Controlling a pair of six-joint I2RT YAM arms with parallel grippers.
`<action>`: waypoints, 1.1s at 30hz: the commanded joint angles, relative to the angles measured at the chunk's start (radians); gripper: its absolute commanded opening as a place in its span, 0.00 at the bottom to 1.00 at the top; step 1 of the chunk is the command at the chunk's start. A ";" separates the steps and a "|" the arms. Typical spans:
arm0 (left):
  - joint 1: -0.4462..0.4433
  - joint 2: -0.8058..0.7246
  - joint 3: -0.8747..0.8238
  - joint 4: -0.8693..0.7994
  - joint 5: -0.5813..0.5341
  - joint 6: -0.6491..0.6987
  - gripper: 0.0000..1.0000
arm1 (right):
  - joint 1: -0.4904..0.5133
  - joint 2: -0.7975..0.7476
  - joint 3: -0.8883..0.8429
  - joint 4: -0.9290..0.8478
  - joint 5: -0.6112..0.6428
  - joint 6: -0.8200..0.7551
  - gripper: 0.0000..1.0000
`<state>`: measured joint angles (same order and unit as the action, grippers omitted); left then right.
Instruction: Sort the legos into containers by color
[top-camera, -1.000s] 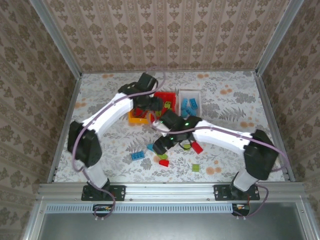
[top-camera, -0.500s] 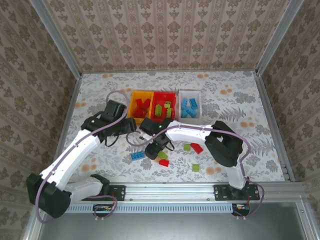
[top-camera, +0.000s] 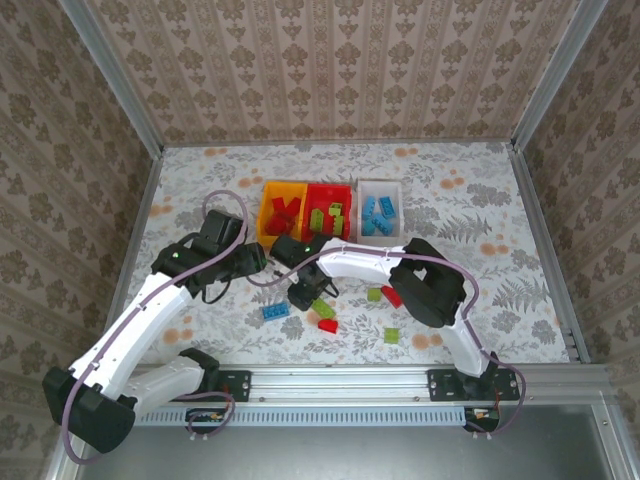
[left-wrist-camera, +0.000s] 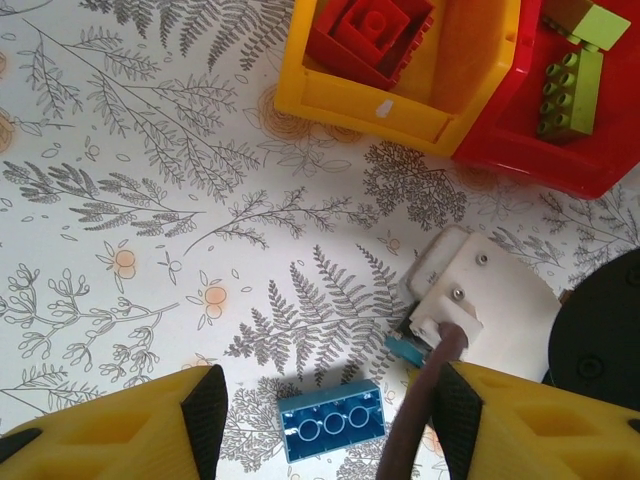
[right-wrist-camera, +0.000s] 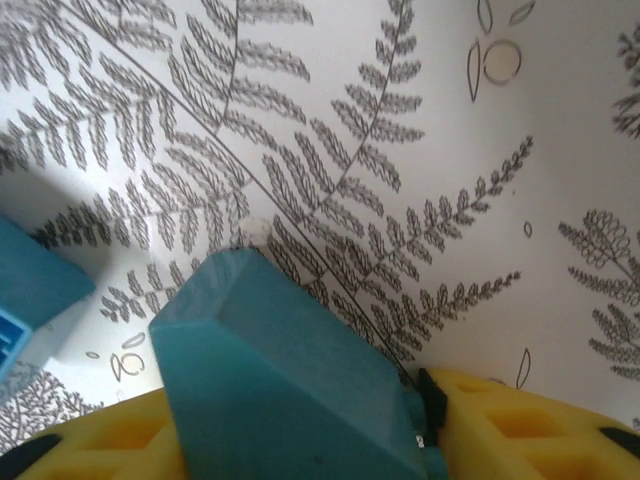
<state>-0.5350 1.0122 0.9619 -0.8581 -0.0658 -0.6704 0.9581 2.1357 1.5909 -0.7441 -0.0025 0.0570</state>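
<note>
**Entry: brick sorting, blue piece in hand**

**Step (judged):** pick-up of one blue brick. Carry and drop are not yet done.

**Right hand** (top-camera: 303, 297): low over the surface (top-camera: 470, 200), near and left of centre. Its jaws stand against both sides of the held blue brick (right-wrist-camera: 290, 380), which fills the gap between them and sits tilted, one corner close to the surface.

**Left hand** (top-camera: 247, 262): just left of the right hand. Its fingers (left-wrist-camera: 120, 430) are apart with nothing gripped. The loose blue brick (left-wrist-camera: 332, 422) lies flat on the surface below the gap.

**Containers:** a row at the far centre.
- The orange-yellow container (left-wrist-camera: 360, 105), on the left, holds red pieces.
- The red container (top-camera: 328, 186), in the middle, holds lime green pieces.
- The white container (top-camera: 381, 183), on the right, holds blue pieces.

**Next move (judged):** lift the held brick clear, carry it far and right to the white container, and release it above the blue pieces. The grip must hold on a tilted brick.

**Still loose on the near surface:**
- lime green brick (top-camera: 322, 308)
- red brick (top-camera: 328, 325)
- second green brick (top-camera: 373, 294)
- second red brick (top-camera: 393, 296)
- third green brick (top-camera: 391, 335)

**In the way:** the two hands are close together. A dark cable (left-wrist-camera: 430, 400) hangs beside the loose blue brick. The red container lies between the right hand and the white container.
</note>
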 joint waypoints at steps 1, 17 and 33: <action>0.000 -0.017 -0.012 -0.067 0.023 -0.006 0.60 | -0.014 -0.006 0.025 -0.011 0.019 0.030 0.46; -0.074 0.171 0.102 0.252 0.271 0.044 0.60 | -0.360 -0.393 -0.206 0.040 0.105 0.245 0.38; -0.253 0.419 0.304 0.217 0.268 0.191 0.60 | -0.564 -0.168 -0.017 0.000 0.070 0.366 0.45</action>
<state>-0.7807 1.4261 1.2381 -0.5945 0.2066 -0.5316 0.3893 1.9476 1.5311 -0.7231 0.0929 0.3866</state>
